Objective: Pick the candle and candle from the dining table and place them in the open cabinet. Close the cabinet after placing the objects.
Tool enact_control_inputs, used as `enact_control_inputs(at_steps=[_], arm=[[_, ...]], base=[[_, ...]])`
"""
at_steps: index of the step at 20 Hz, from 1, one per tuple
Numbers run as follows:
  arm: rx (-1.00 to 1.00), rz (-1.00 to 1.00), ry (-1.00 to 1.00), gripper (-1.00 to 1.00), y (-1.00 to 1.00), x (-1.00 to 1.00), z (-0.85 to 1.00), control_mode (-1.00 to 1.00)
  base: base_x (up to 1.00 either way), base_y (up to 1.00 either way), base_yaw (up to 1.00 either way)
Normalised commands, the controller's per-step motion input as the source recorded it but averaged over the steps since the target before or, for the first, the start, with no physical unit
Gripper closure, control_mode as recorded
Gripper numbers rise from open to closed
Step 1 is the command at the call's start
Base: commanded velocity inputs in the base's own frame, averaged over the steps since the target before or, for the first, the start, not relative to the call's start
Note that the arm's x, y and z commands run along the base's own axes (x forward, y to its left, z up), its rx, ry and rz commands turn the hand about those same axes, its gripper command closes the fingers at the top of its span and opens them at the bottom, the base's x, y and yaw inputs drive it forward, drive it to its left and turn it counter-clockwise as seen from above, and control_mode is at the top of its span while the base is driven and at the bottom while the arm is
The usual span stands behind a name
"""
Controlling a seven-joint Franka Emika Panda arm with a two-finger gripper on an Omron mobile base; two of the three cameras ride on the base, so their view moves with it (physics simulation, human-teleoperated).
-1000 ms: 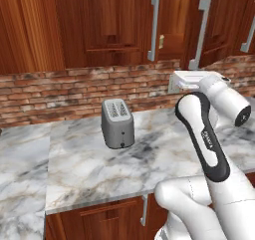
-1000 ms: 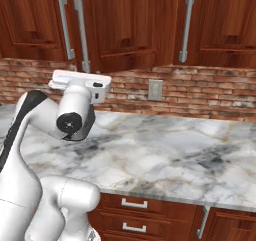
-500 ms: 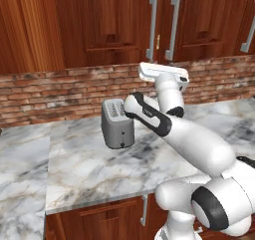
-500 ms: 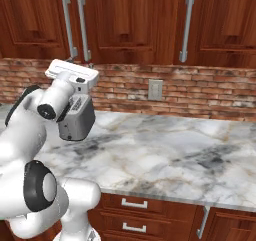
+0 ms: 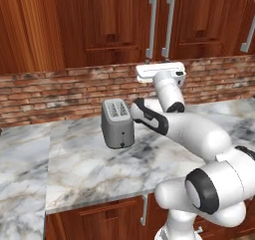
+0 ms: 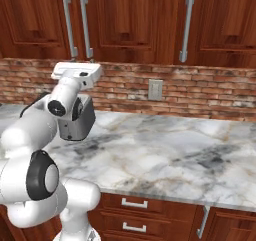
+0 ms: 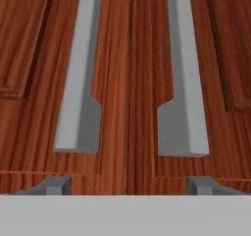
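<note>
Facing the cabinet [image 7: 130, 83] doors, I hold the gripper [image 7: 128, 185] with jaws apart, centred below both bar handles [image 7: 181, 78], presumably to reach them.

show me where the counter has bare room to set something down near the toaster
The marble counter is bare to the right of the toaster, from the brick wall under the outlet out to the front edge. Left of the toaster is also free. It is crowded only where the arm crosses beside the toaster.
</note>
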Motion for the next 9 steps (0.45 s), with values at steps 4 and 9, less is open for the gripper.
enact_control_inputs(at_steps=[4, 9], arm=[[-0.12, 0.04, 0.73, -1.00, -0.04, 0.58, 0.91, -1.00], [-0.01, -0.01, 0.57, -1.00, 0.00, -0.91, 0.28, -1.00]], base=[[0.00, 0.00, 0.00], [0.00, 0.00, 0.00]])
